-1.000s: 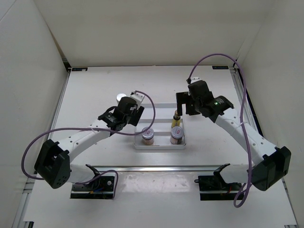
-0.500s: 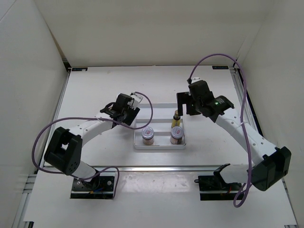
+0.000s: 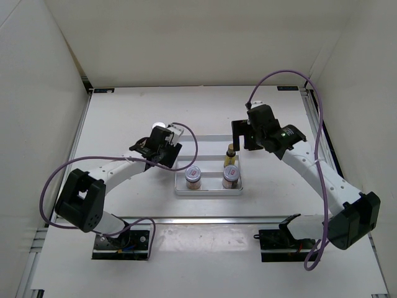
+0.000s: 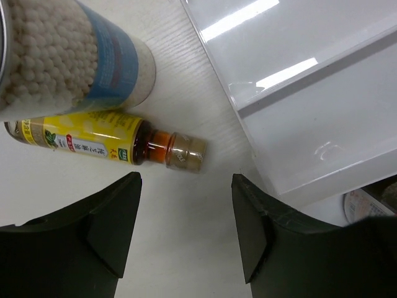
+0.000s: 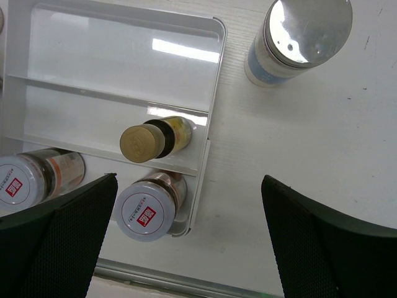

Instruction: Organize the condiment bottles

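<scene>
Yellow dark-capped bottle [image 4: 93, 139]: lying on its side just left of the tray [image 4: 310, 130]; our left gripper [image 4: 186, 186] has swung left toward it, jaws apart, empty; we judge pickup comes next

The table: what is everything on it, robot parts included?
Table: 1, white.
Tray: 1, white, table's middle.
Jars: 2, pinkish, silver lids, tray's near row.
Yellow bottles: 2; one upright in tray's middle row, one lying left of tray.
White bottles: 2, blue band, silver top; one beside the lying bottle, one right of tray.
Arms: 2, white and black, flanking tray.
Left hand: open, by lying bottle.
Right hand: open, over tray's right edge.
</scene>
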{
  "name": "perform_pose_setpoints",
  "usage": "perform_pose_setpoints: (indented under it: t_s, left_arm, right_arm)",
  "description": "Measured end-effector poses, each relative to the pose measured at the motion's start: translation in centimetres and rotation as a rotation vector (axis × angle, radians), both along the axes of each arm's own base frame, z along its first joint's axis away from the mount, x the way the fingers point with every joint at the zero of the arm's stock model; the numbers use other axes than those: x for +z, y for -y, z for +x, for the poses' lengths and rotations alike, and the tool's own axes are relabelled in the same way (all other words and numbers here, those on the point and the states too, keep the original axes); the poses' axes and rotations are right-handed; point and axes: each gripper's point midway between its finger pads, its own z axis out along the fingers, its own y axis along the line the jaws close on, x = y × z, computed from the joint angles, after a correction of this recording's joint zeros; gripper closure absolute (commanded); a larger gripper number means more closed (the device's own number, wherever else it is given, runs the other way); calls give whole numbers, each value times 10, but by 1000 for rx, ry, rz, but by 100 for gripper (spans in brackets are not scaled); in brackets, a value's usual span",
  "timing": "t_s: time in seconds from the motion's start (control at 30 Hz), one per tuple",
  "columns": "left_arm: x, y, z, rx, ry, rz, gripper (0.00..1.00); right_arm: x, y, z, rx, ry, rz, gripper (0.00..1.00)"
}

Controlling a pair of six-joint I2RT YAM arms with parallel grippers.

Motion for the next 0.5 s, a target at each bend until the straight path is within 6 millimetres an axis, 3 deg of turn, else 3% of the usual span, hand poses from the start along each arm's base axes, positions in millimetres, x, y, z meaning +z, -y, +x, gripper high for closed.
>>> perform_pose_setpoints:
  t_s: [0.17, 0.33, 0.5]
  left_arm:
    - [-2, -6, -5, 126, -33, -21, 31]
    - [15, 4, 3, 309, -42, -159, 28]
    - [32, 8, 6, 572, -37, -355, 11]
  right_arm:
    - [-2, 0, 0, -1, -3, -1, 0]
    - [-7, 2, -3, 0, -17, -9, 0]
    - [-7, 1, -3, 0, -17, -9, 0]
